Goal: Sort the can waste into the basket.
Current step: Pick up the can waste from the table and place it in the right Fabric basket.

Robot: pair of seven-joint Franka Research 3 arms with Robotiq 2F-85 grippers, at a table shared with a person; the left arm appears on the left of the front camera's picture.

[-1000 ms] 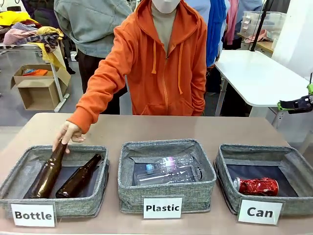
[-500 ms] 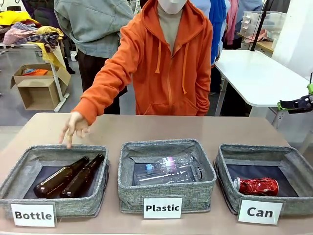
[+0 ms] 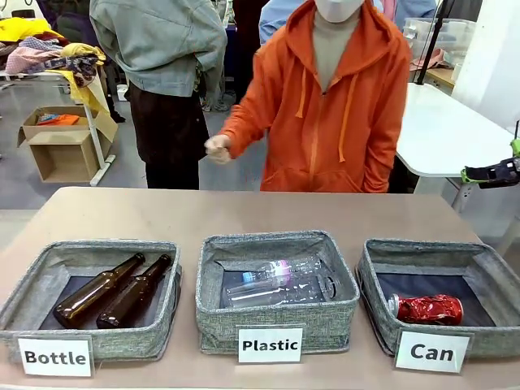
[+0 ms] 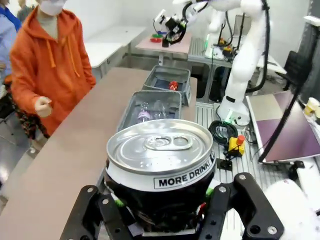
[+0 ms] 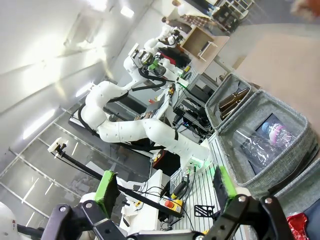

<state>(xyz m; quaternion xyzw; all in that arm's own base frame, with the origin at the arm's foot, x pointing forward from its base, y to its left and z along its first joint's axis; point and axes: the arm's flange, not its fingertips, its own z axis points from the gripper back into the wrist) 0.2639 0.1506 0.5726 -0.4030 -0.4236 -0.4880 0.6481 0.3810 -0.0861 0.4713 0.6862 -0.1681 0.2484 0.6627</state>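
Three grey woven baskets in a row along the near edge of the desk (image 3: 244,213), labelled from the robot's left "Bottle", "Plastic" and "Can"; in the Can basket (image 3: 422,253) at the robot's right, one dented red can (image 3: 429,309) lying on its side on the dark bottom, long axis across the basket from left to right, silver top toward the Plastic basket (image 3: 276,328), resting near the front wall just behind the label; seen small in the left wrist view too, as a red spot in the farthest basket (image 4: 174,85). Second can, dark with a silver top (image 4: 161,170), clamped upright in the left gripper (image 4: 162,212), jaws closed against its lower body, long axis running across the fingers, pull-tab end facing the camera, band reading "MORE DRINK" below the rim. Right gripper (image 5: 167,187) held off beyond the desk's edge, jaws spread wide with nothing between the green pads (image 5: 106,186). Two brown glass bottles (image 3: 114,290) lying side by side in the Bottle basket (image 3: 49,268), necks pointing toward the far right; clear plastic bottles (image 3: 280,280) in the middle basket. Across the desk, a person in an orange hoodie (image 3: 341,106), one hand (image 3: 217,149) closed in a loose fist, held well above the desk.
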